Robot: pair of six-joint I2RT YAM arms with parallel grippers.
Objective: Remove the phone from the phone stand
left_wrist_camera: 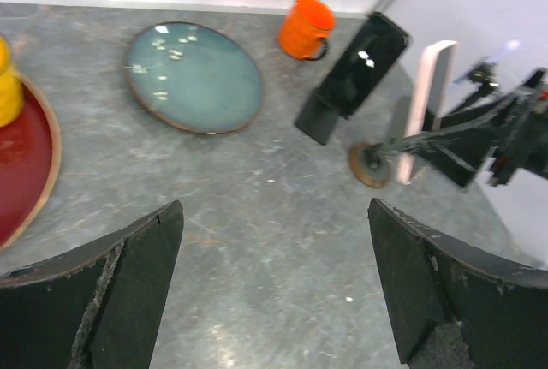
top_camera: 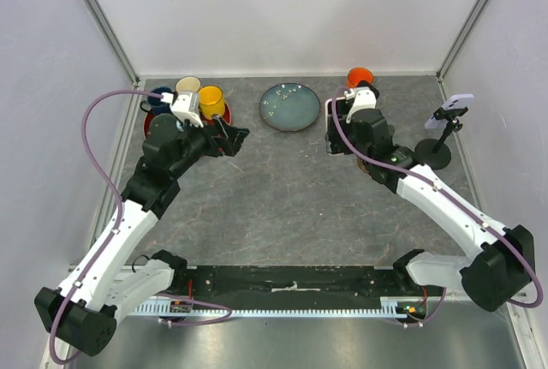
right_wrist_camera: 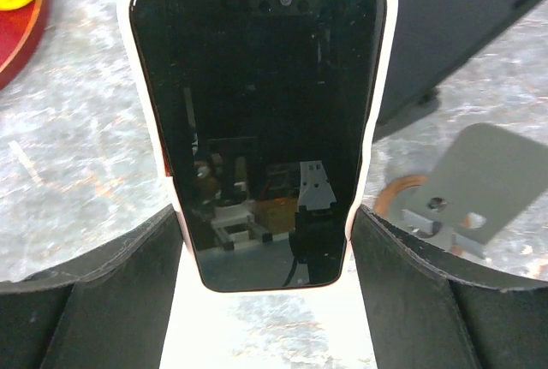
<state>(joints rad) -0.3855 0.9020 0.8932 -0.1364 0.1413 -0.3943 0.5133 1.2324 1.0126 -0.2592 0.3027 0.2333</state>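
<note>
Clamped by its lower edges in the right claw (right_wrist_camera: 265, 223): the phone (right_wrist_camera: 261, 121), white case, dark screen, upright, just right of the teal plate (top_camera: 289, 106). Just beside the phone, also right of the plate, a small stand (right_wrist_camera: 454, 189) with a grey cradle and a coppery round foot on the desk (top_camera: 282, 189). Impossible to tell whether phone and stand touch. Left claw (left_wrist_camera: 274, 206) spread wide, gripping nothing, hovering left of the plate near the yellow mug (top_camera: 211, 99). Orange mug (top_camera: 359, 77) right of the plate, toward the back wall.

1 overhead camera looks down on the table (top_camera: 282, 181); 2 low wrist cameras both see the phone (right_wrist_camera: 265, 121).
</note>
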